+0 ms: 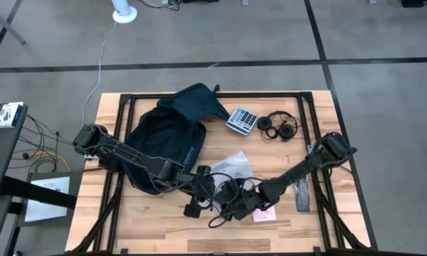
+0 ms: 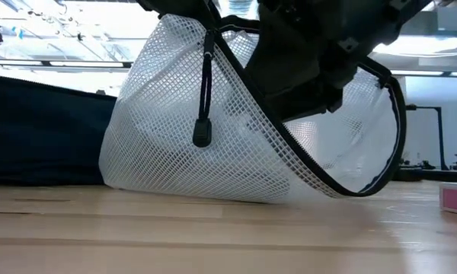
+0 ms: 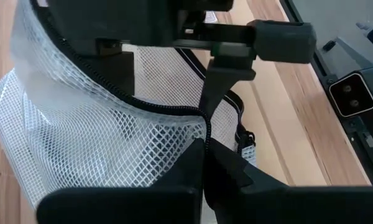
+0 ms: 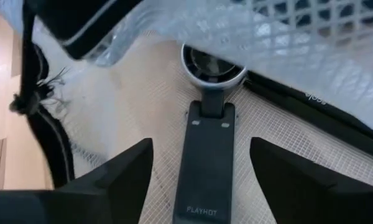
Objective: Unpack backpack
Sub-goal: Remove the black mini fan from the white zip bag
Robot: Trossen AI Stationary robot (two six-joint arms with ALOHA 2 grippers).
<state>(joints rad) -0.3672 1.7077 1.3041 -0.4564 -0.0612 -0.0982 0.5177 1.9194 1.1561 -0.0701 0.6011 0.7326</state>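
High view: both arms meet at the clear plastic mesh zip pouch point(image 1: 236, 168) near the table's front; dark navy soft fabric backpack point(image 1: 169, 139) lies behind on the wooden table point(image 1: 128, 227)'s left half
Left gripper point(image 3: 205, 155) is pinched tight on the pouch's black zipper edge, likely holding the mouth up so the right gripper point(image 4: 202, 168), fingers spread and holding nothing, can reach the dark flat gadget point(image 4: 205, 168) inside, marked "PLAYHOT"; silver calculator point(image 1: 241, 119) and black headphones point(image 1: 280, 126) already lie out
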